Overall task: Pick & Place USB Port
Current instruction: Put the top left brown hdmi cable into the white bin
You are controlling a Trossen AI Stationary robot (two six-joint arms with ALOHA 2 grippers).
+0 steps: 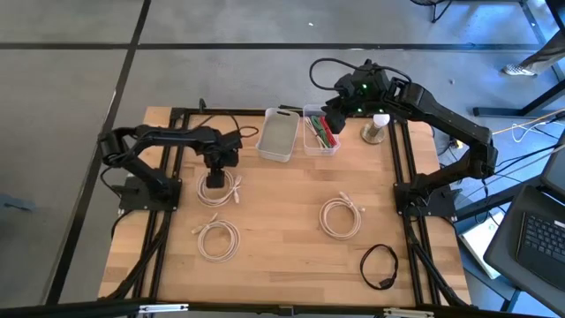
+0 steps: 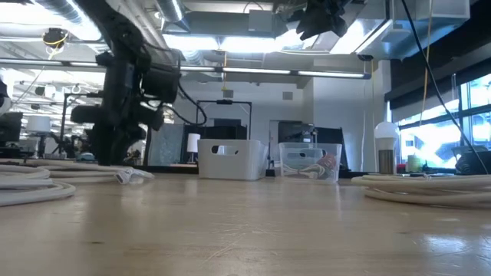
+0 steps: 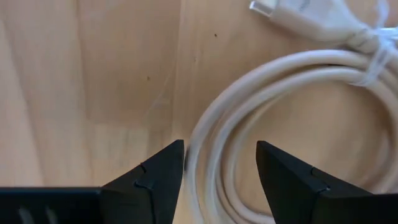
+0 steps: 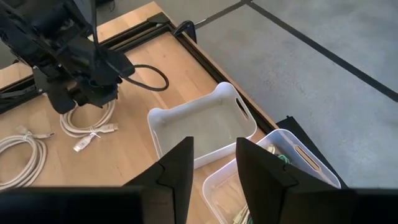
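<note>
A white USB cable coil (image 1: 221, 190), tied with a twist band, lies flat on the wooden table at the left. My left gripper (image 1: 218, 170) points straight down over the coil's far side. In the left wrist view it (image 3: 219, 152) is open, with the coil's strands (image 3: 205, 162) running between its two fingers, and the cable's plug (image 3: 273, 9) lies beyond them. Whether the tips touch the cable does not show. My right gripper (image 1: 337, 113) hangs high over the bins at the far edge, open (image 4: 214, 158) with nothing between its fingers.
A white bin (image 1: 277, 135) and a clear bin (image 1: 320, 131) with coloured items stand at the far edge. Two more white coils (image 1: 218, 238) (image 1: 342, 216) and a black cable (image 1: 380, 265) lie nearer. A small lamp-like object (image 1: 378, 128) stands far right.
</note>
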